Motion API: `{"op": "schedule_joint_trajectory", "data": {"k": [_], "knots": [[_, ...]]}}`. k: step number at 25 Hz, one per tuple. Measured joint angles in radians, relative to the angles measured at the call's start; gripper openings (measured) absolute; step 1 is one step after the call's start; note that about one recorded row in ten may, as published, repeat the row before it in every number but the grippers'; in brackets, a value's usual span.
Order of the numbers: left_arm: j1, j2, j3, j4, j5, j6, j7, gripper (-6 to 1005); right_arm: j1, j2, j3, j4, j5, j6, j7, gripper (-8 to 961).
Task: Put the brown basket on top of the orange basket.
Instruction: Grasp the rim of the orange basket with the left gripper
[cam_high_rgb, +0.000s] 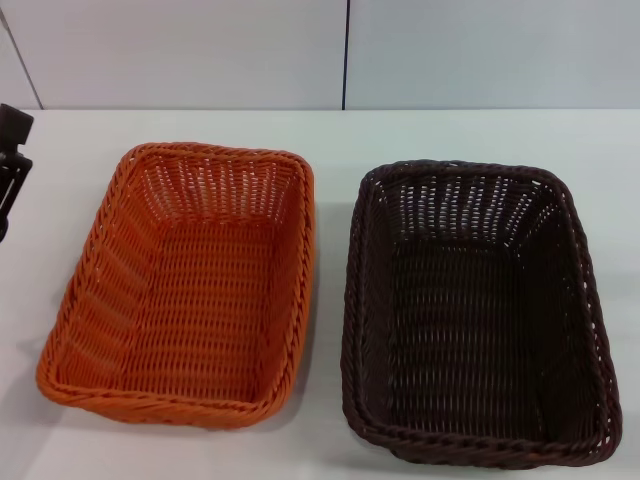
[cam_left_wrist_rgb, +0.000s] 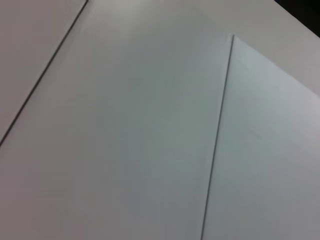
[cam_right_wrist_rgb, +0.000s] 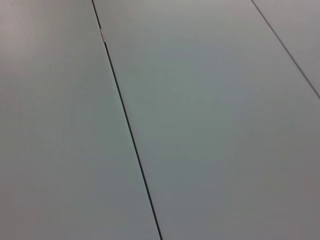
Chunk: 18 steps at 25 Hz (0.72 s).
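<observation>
The brown basket (cam_high_rgb: 476, 310) sits upright on the white table (cam_high_rgb: 330, 135), mouth up and empty, its braided rim unbroken all round. No brand, label or writing can be read on it or on anything else in the head view. Just beside it, toward the robot's left, stands the orange basket (cam_high_rgb: 185, 285), also upright and empty; a narrow strip of table shows between the two rims, so they do not touch. Nothing rests on top of the orange basket.

To the left of the orange basket, at the table's left edge, a dark part of the left gripper (cam_high_rgb: 12, 165) shows; whether its fingers are spread or closed cannot be told. It is far from the brown basket. The right gripper is out of sight. Both wrist views show only pale panels (cam_left_wrist_rgb: 125, 130) with thin dark seams (cam_right_wrist_rgb: 127, 130).
</observation>
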Motion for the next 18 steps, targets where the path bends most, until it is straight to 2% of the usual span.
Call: {"op": "schedule_joint_trajectory", "data": {"k": [11, 18], "knots": [[0.000, -0.001, -0.041, -0.021, 0.000, 0.000, 0.003, 813, 0.000, 0.000, 0.001, 0.001, 0.000, -0.001, 0.000, 526], [0.003, -0.003, -0.159, -0.091, 0.003, 0.044, 0.065, 799, -0.005, 0.000, 0.001, 0.001, 0.000, -0.011, 0.000, 526]]}}
